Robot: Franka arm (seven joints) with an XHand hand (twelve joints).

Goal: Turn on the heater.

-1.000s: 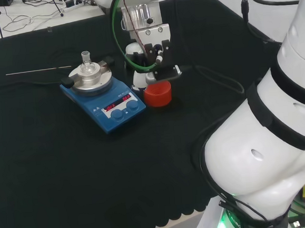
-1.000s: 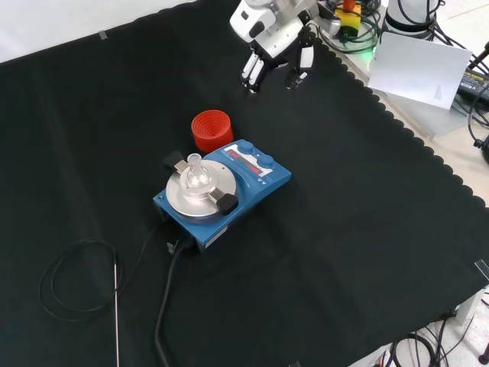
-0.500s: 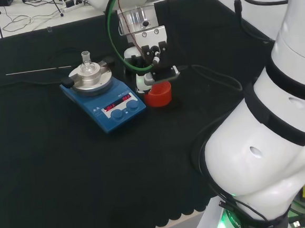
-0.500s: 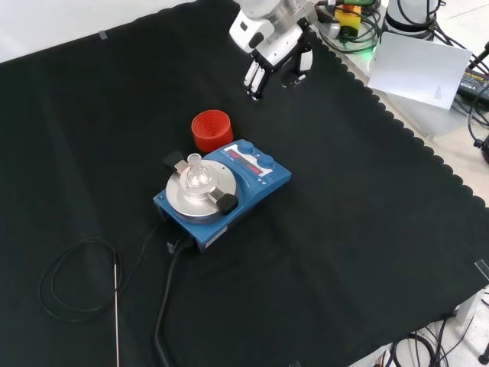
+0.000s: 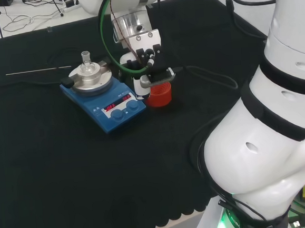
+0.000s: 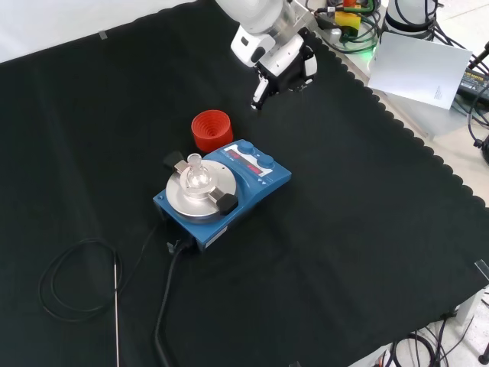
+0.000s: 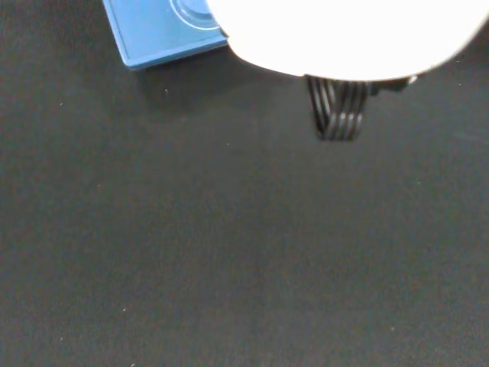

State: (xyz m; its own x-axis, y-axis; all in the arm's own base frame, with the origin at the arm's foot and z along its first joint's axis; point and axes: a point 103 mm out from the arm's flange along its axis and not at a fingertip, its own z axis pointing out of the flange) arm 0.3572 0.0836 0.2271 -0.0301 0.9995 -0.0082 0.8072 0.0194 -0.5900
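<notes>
1. Heater (image 6: 229, 183) is a flat blue box left of centre in the front view, upper left in the head view (image 5: 109, 104). Round silver top plate (image 6: 197, 191), small clear glass flask (image 6: 196, 172) on it, black clamps at the plate's sides. Front panel has a red lit display and two blue knobs (image 5: 125, 112).
2. Red ribbed ring (image 6: 212, 128) stands just beside the heater, on the panel end; nothing on it.
3. My hand (image 6: 281, 67) hangs in the air at top centre of the front view, apart from the heater. In the head view (image 5: 149, 66) it sits just above the red ring. Fingers (image 6: 256, 95) point down at the cloth, holding nothing; open or curled, cannot tell.
4. Wrist view: a blue corner of the heater (image 7: 157, 34) and bare cloth.
5. Surface is black cloth (image 6: 344, 229) with a scalloped edge. Black cable (image 6: 164, 306) runs from the heater toward the bottom of the front view; thin metal rod (image 6: 117, 321) lies at lower left.
6. Room: white floor and loose wires at the head view's top left, white paper sheet (image 6: 420, 69) off the cloth, upper right of the front view.
</notes>
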